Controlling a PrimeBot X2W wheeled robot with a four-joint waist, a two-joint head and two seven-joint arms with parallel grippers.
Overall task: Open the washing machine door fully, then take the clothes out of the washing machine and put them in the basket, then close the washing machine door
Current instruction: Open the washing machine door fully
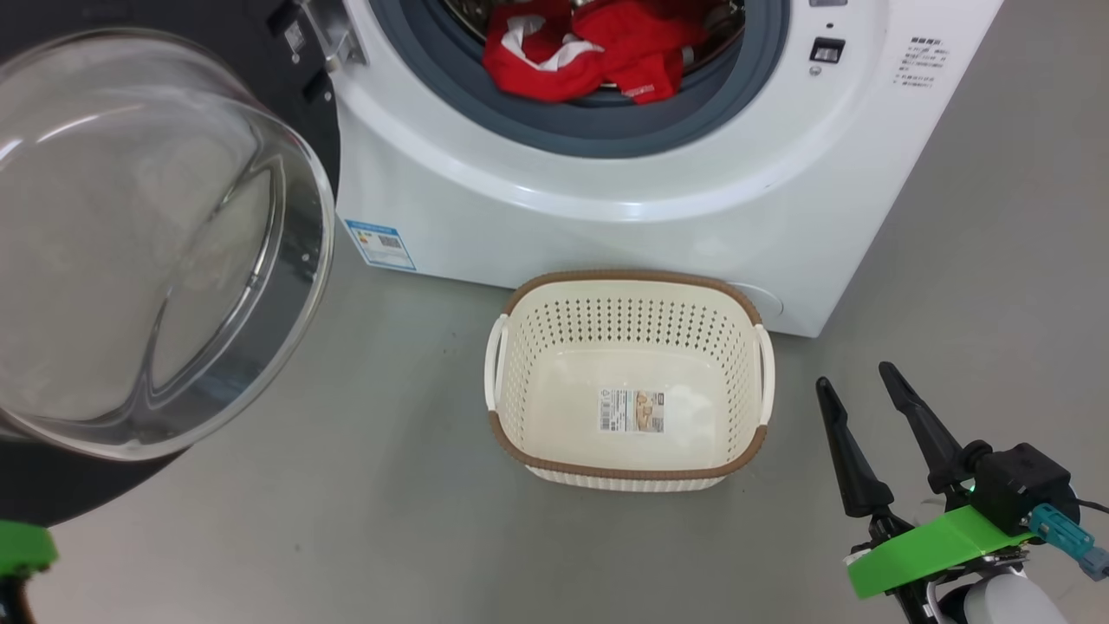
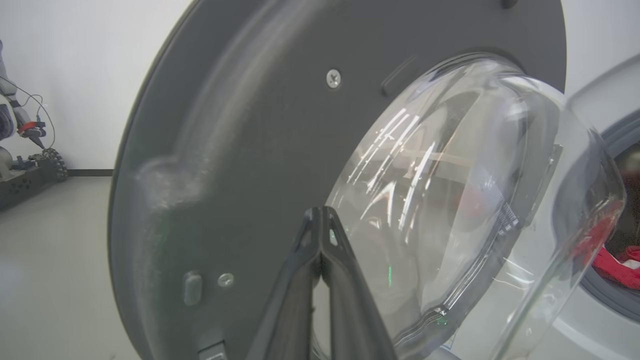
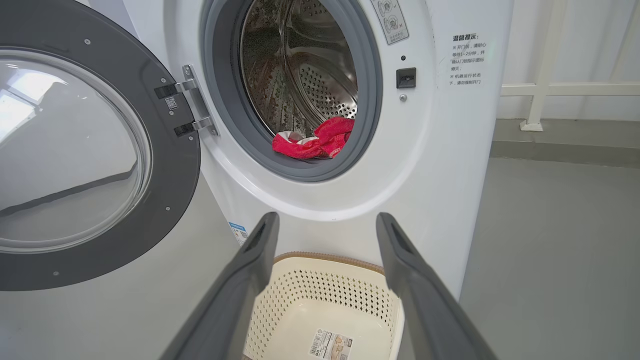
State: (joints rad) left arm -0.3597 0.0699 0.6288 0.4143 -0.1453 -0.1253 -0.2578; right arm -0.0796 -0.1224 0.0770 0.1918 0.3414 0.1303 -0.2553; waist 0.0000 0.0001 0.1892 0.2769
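Observation:
The washing machine (image 1: pixel 606 234) (image 3: pixel 440 165) stands ahead with its door (image 1: pixel 147 251) (image 3: pixel 75 150) swung wide to the left, glass bowl bulging toward me. Red clothes (image 1: pixel 598 52) (image 3: pixel 315 142) with white trim lie at the front of the steel drum, on the grey rubber ring. The cream basket (image 1: pixel 628 381) (image 3: pixel 325 310) sits on the floor before the machine, nothing inside but its sticker. My right gripper (image 1: pixel 858 381) (image 3: pixel 325 225) hangs open to the right of the basket. My left gripper (image 2: pixel 320 212) is shut, its tips close against the door's inner face (image 2: pixel 225 165) beside the glass bowl.
Grey floor (image 1: pixel 346 520) spreads around the basket and to the machine's right (image 3: pixel 560 250). A white wall and rail (image 3: pixel 550 90) run behind the machine. Another robot arm and dark equipment (image 2: pixel 25 150) stand far off by the wall.

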